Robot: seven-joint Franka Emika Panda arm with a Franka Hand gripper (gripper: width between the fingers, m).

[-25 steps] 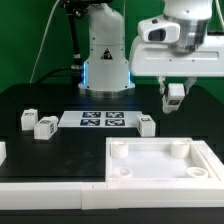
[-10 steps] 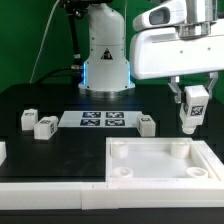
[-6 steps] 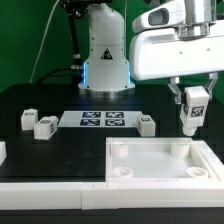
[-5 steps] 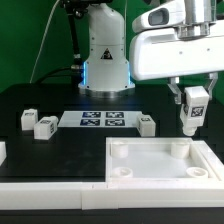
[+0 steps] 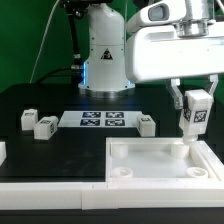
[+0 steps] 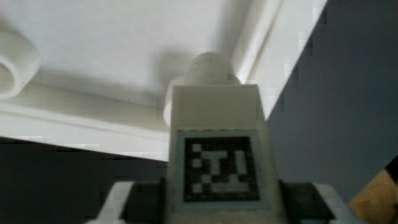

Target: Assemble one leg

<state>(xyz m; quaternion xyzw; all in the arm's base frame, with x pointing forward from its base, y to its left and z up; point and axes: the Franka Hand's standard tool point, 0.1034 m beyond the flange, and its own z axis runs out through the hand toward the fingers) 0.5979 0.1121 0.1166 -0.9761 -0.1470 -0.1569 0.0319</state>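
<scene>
four small white legs, one large square panel, one marker board

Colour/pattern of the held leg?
The leg is white with a black-and-white square tag; wrist view shows it best.

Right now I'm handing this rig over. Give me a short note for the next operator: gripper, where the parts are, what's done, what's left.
The gripper is shut on the leg, which it holds upright.
The leg hangs over the far corner socket on the exterior view's right of the white square panel. Whether its tip touches the socket cannot be told.
Three loose legs lie on the table beside the marker board.
Done: the leg is picked up and brought to the socket.
Left: seat it in the socket, then release.
</scene>
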